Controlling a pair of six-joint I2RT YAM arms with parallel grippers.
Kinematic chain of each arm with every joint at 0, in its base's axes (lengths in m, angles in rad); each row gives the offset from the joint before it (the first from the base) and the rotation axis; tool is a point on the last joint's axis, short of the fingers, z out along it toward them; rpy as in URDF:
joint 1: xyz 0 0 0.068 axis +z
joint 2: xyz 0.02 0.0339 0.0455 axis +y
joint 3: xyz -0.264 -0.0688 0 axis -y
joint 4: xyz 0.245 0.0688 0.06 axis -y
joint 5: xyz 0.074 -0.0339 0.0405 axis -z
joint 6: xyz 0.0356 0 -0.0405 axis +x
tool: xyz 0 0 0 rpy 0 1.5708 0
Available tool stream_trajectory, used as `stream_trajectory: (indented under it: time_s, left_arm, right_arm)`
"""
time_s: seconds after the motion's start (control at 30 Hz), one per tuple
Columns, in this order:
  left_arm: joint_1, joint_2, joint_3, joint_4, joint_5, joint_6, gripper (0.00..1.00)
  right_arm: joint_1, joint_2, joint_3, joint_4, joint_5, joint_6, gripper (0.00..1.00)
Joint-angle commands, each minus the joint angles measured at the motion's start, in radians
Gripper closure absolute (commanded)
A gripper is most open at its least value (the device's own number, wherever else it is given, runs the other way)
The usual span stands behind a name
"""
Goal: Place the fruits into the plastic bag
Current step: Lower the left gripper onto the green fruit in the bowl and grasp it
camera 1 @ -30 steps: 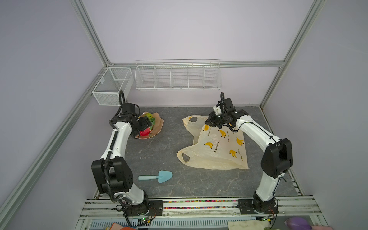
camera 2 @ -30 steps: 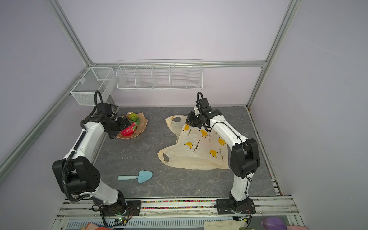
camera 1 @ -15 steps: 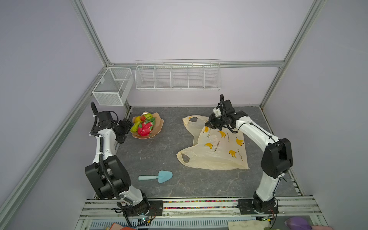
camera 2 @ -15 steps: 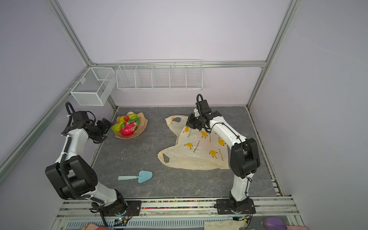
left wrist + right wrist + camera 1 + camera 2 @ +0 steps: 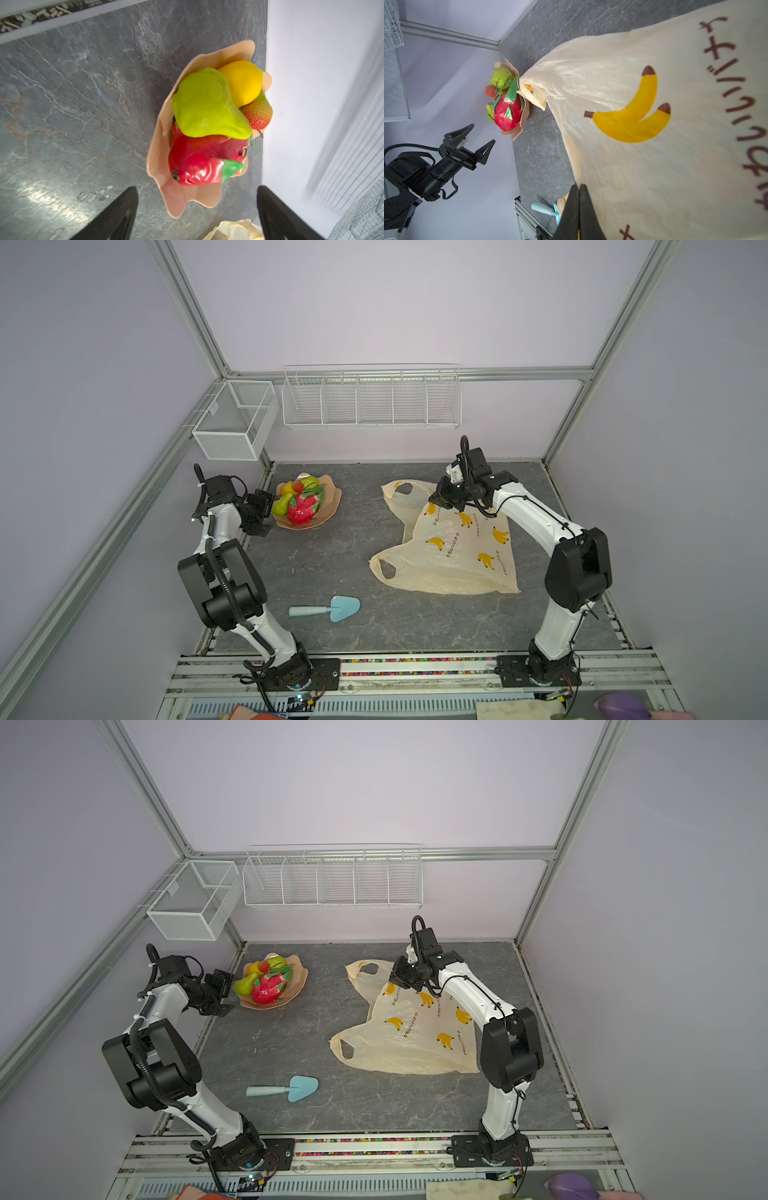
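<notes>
Grey tabletop (image 5: 332,547) carrying everything. Flat on it: bag (image 5: 457,556), well apart from dish (image 5: 328,510), mouth and handle loops turned toward dish, probably to keep the carry short.

Clenched on bag's mouth edge: right end effector (image 5: 437,499), film drawn up into a ridge. Likely holding the mouth for loading.

Spread wide and empty: left end effector (image 5: 266,510), just beside dish on the side away from bag, lined up on the pile. Looks like approach for a first pick.

All fruits (image 5: 303,502) heaped in dish, none in bag. Blue scoop (image 5: 332,608) loose, well apart from dish toward arm bases, not in play.

Left wrist view only: pear (image 5: 205,104) stacked on dragon fruit (image 5: 199,164), yellow piece (image 5: 243,81) and strawberry (image 5: 257,116) beyond. Stacking unreadable in both top views.

Right wrist view only: shut fingers (image 5: 571,212) with film pinched between, plus left jaws' gap side-on.
</notes>
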Motion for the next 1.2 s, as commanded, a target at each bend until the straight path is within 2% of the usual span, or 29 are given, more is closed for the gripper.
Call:
stream_trajectory:
  time_s: [0.0, 0.37, 0.57, 0.77, 1.17]
  left_arm:
    - [0.004, 0.033, 0.063, -0.018, -0.013, -0.106, 0.12]
    - [0.002, 0.124, 0.134, -0.048, -0.016, -0.280, 0.11]
    - [-0.003, 0.173, 0.152, -0.007, -0.004, -0.352, 0.10]
    - [-0.025, 0.238, 0.229, -0.018, 0.008, -0.372, 0.09]
    - [-0.049, 0.287, 0.267, -0.031, 0.010, -0.390, 0.10]
  right_arm:
    - [-0.007, -0.020, -0.014, 0.014, 0.004, -0.016, 0.93]
    - [-0.012, -0.008, -0.008, 0.011, 0.001, -0.016, 0.93]
    - [-0.013, -0.004, -0.002, 0.009, 0.005, -0.016, 0.93]
    - [-0.013, -0.002, -0.004, 0.006, 0.007, -0.013, 0.93]
    - [-0.015, -0.016, -0.014, 0.000, 0.022, -0.013, 0.93]
